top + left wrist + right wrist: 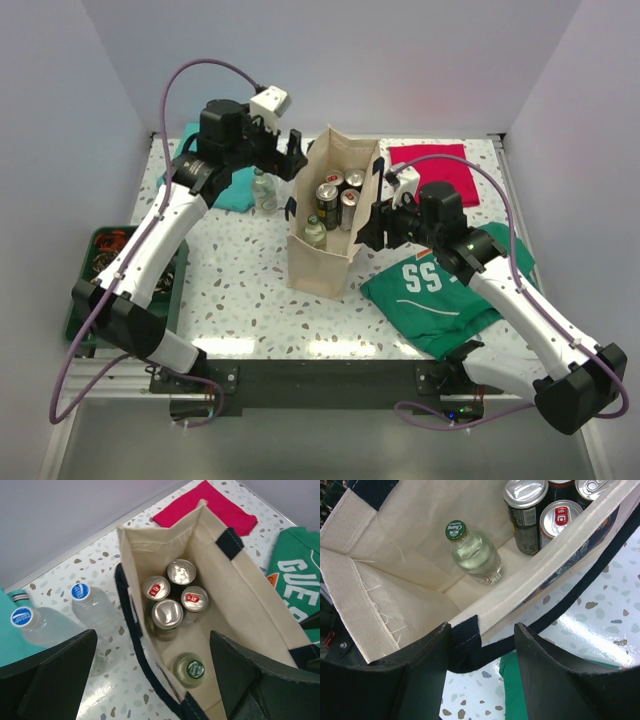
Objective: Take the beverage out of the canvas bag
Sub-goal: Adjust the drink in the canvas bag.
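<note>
The green shirt (295, 580) shows white letters "GUES".

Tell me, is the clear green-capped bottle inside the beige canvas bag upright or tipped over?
Upright. The clear green-capped bottle stands on its base on the floor of the beige canvas bag, cap pointing up.

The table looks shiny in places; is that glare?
Top external view: yes, glare streaks on the table near the arms' bases. Left wrist view: a bright patch below the water bottles. Right wrist view: a white sheen on the table right of the canvas bag.
</note>
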Motion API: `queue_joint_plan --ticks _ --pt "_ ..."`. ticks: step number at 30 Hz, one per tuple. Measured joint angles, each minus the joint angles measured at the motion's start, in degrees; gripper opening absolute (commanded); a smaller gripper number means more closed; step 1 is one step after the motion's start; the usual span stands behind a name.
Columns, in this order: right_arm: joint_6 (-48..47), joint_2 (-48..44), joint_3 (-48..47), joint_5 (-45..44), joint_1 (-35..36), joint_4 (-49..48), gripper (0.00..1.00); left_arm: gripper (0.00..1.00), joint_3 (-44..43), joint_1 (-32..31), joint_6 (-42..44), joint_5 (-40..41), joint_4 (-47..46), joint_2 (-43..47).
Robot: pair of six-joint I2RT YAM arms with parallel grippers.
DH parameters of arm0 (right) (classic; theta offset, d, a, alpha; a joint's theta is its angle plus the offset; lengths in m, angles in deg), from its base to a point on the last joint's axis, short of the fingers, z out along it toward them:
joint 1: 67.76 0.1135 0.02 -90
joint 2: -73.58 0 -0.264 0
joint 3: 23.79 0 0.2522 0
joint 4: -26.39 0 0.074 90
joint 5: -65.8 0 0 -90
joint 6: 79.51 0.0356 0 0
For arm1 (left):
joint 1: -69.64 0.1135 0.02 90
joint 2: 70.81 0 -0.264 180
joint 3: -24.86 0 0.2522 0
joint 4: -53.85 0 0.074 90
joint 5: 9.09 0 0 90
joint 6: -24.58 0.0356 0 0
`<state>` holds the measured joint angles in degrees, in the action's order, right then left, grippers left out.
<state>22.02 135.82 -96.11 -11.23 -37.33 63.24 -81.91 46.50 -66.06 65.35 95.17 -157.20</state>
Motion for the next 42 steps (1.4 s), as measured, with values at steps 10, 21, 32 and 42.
queue_joint_plan --ticks 10,21,32,42 --pt "0.0 0.0 0.0 0.0 0.0 0.0 0.59 1.00 -3.3 -8.1 3.5 1.5 3.3 0.0" --pt "0.0 0.0 0.0 0.0 0.0 0.0 0.59 1.00 -5.1 -11.2 5.1 1.8 7.0 -1.2" --pt "0.0 -0.1 0.0 0.0 0.0 0.0 0.60 1.00 -7.5 -15.5 7.6 3.9 10.6 -4.4" --pt "-0.3 -1.3 0.9 0.0 0.0 0.1 0.61 1.00 -8.0 -17.2 8.6 5.9 13.1 -5.5"
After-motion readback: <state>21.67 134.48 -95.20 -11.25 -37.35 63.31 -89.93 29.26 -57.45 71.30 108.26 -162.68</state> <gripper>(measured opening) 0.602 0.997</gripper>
